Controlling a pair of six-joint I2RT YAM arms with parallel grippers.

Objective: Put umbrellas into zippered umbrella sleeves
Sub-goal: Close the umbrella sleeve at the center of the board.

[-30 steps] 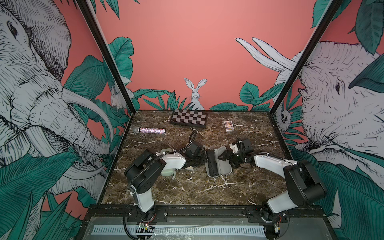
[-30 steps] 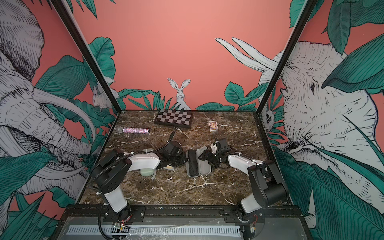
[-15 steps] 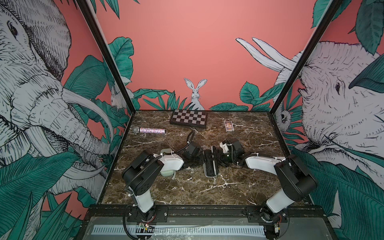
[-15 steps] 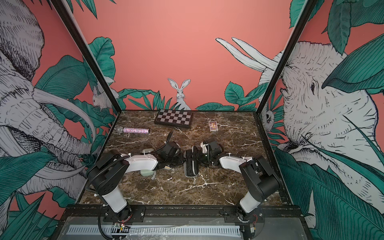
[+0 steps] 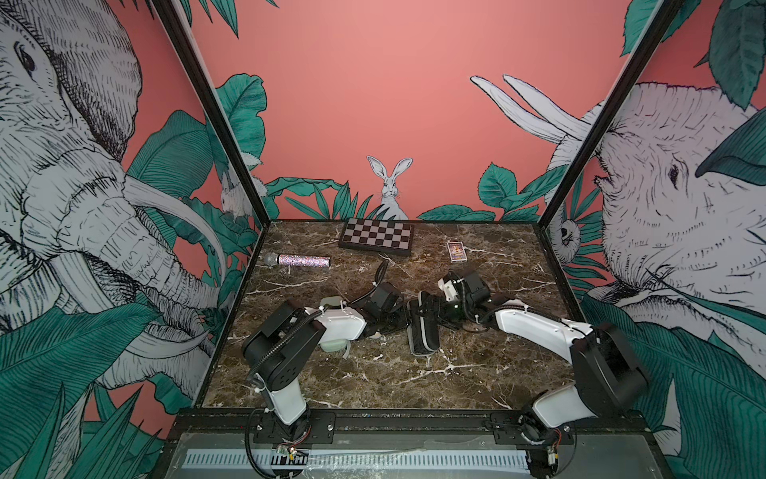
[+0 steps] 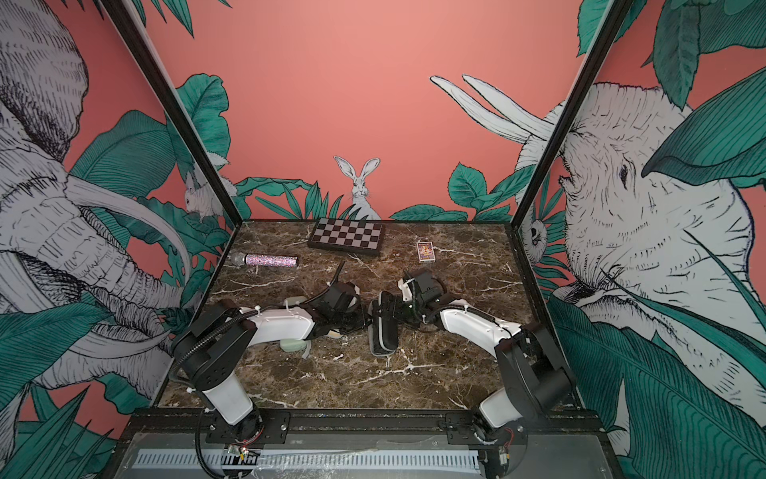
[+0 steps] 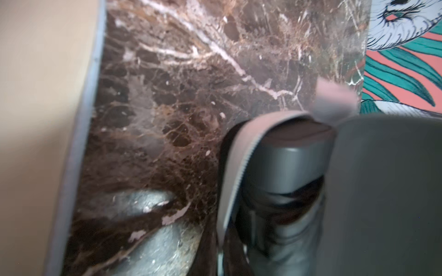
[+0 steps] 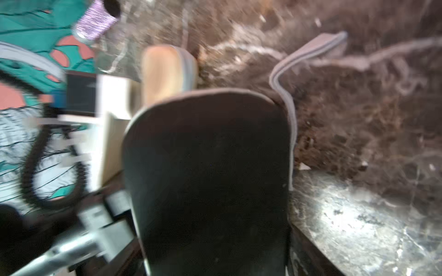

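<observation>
The black sleeve (image 5: 422, 327) (image 6: 383, 329) stands on its long edge mid-table, folded nearly shut, between both grippers. In the left wrist view the black umbrella (image 7: 291, 153) sits inside it, behind the grey zipper edge (image 7: 241, 172). My left gripper (image 7: 222, 258) (image 5: 396, 319) is shut on that zipper edge. The right gripper (image 8: 215, 239) (image 5: 447, 315) stands wide against the sleeve's black shell (image 8: 208, 167), which hides its fingers. A cream sleeve (image 7: 35, 119) (image 8: 162, 71) lies close by. A mint green sleeve (image 5: 333, 344) lies under the left arm.
A checkered board box (image 5: 376, 236) and a small card box (image 5: 456, 251) lie at the back. The glittery microphone (image 5: 298, 260) (image 8: 95, 24) lies back left. The black sleeve's grey strap (image 8: 311, 47) trails on the marble.
The black sleeve lay open in two flat halves; the right gripper swept left and folded one half over, so it now stands nearly shut. The right jaws have widened.
</observation>
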